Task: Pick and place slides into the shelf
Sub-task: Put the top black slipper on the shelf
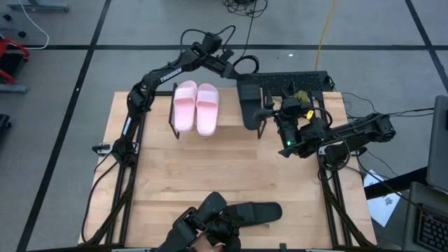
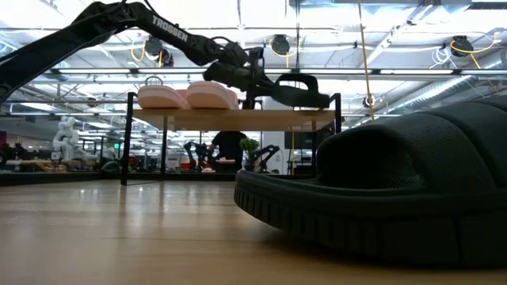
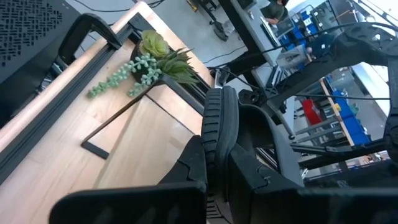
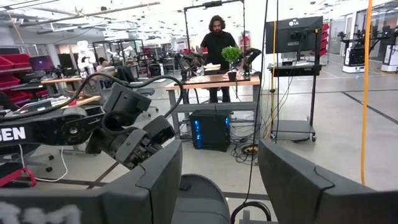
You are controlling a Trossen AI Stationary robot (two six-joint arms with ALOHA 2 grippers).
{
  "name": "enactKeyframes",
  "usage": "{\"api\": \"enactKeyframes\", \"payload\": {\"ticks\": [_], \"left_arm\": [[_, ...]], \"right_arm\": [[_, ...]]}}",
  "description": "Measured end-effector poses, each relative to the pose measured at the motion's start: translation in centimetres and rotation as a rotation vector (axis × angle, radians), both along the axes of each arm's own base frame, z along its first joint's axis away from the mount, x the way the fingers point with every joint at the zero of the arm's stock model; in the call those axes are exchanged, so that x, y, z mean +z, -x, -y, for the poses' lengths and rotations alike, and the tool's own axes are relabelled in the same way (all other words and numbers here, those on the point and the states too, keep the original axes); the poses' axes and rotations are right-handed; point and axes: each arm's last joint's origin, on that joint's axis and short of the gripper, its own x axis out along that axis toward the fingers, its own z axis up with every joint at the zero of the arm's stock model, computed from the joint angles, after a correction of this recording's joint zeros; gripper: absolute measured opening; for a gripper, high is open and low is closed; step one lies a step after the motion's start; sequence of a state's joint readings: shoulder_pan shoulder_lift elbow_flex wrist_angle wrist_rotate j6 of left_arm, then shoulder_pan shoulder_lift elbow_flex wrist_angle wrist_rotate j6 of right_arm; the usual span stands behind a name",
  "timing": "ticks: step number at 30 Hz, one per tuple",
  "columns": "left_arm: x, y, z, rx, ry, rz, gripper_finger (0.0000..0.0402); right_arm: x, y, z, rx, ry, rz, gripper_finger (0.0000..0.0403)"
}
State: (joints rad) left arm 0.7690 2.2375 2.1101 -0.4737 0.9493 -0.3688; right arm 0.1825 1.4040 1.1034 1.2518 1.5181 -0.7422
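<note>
The shelf [image 1: 229, 105] [image 2: 269, 119] stands at the table's far side, and the pale pink pair [image 1: 197, 106] [image 2: 186, 95] lies on its left part. My left gripper [image 1: 234, 72] [image 2: 252, 73] is shut on a black slide [image 1: 249, 105] [image 2: 299, 89] over the shelf's right part. My right gripper [image 1: 271, 113] [image 4: 233, 186] is open just right of that slide; the slide's dark end [image 4: 199, 199] shows between its fingers, with no touch visible. The second black slide [image 1: 255, 211] [image 2: 396, 190] lies sole-down at the table's near edge. My left gripper pinches the black slide between its two fingers at the ribbed sole rim [image 3: 216, 124] of its far end. It comes from the far side, slanting down. The slide points toward the near edge, its far end slightly raised. Whether its near end [image 2: 323, 101] rests on the shelf top, I cannot tell.
A small green plant [image 1: 301, 96] [image 3: 152, 59] and a black perforated panel [image 1: 294, 80] sit at the table's far right. A camera mount [image 1: 210, 220] stands at the near edge. Bare tabletop [image 1: 210, 168] lies between the shelf and the near slide. A person [image 4: 217, 43] stands in the room beyond.
</note>
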Motion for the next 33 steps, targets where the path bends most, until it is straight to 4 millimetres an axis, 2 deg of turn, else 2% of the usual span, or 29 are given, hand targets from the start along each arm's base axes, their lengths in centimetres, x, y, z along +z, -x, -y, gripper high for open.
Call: {"api": "enactKeyframes", "payload": {"ticks": [7,24,33], "left_arm": [[-1.6,-0.6,-0.2,-0.009,0.034,-0.02,0.0012],[-2.7,-0.8,-0.4,0.027,0.014,-0.071,0.0013],[-2.9,-1.0,-0.3,0.063,-0.039,-0.099,0.0043]], "right_arm": [[0.0,0.0,0.0,0.0,0.0,0.0,0.0199],[0.0,0.0,0.0,0.001,0.0,0.001,0.0199],[0.0,0.0,0.0,0.001,0.001,0.002,0.0199]]}}
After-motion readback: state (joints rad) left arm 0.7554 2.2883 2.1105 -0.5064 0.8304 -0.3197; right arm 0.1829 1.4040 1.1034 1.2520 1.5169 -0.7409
